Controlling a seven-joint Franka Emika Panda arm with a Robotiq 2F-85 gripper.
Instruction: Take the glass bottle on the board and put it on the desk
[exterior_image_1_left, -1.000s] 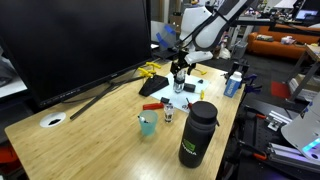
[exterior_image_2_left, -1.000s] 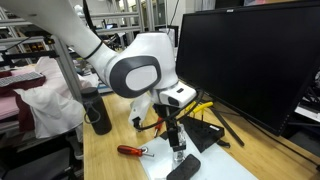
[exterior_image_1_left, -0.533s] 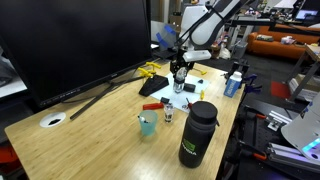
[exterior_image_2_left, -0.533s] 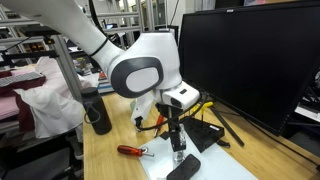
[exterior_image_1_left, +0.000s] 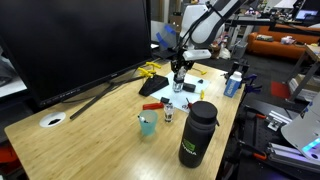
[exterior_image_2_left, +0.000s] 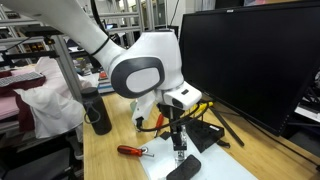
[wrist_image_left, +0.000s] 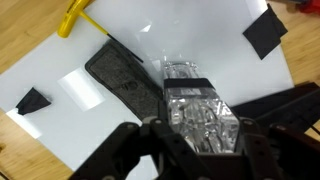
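The glass bottle (wrist_image_left: 198, 105), clear with a dark band, stands on the white board (wrist_image_left: 110, 45). My gripper (wrist_image_left: 203, 142) reaches down over it, shut on the bottle with a dark finger (wrist_image_left: 158, 140) pressed against each side. In both exterior views the gripper (exterior_image_1_left: 180, 71) (exterior_image_2_left: 176, 136) hangs straight down over the bottle (exterior_image_1_left: 180, 84) (exterior_image_2_left: 177, 151), which rests on the board (exterior_image_1_left: 172, 94). The light wooden desk (exterior_image_1_left: 100, 140) spreads out around the board.
A big black flask (exterior_image_1_left: 197, 133), a teal cup (exterior_image_1_left: 148, 124) and a tiny dark-capped bottle (exterior_image_1_left: 168, 113) stand nearer the desk's front. A black pad with a yellow-handled tool by it lies on the board. A large monitor (exterior_image_1_left: 70, 45) fills the back; a red-handled tool (exterior_image_2_left: 132, 152) lies nearby.
The jaws have closed in from wide open onto the glass bottle. The arm has hardly moved and the bottle still stands on the board.
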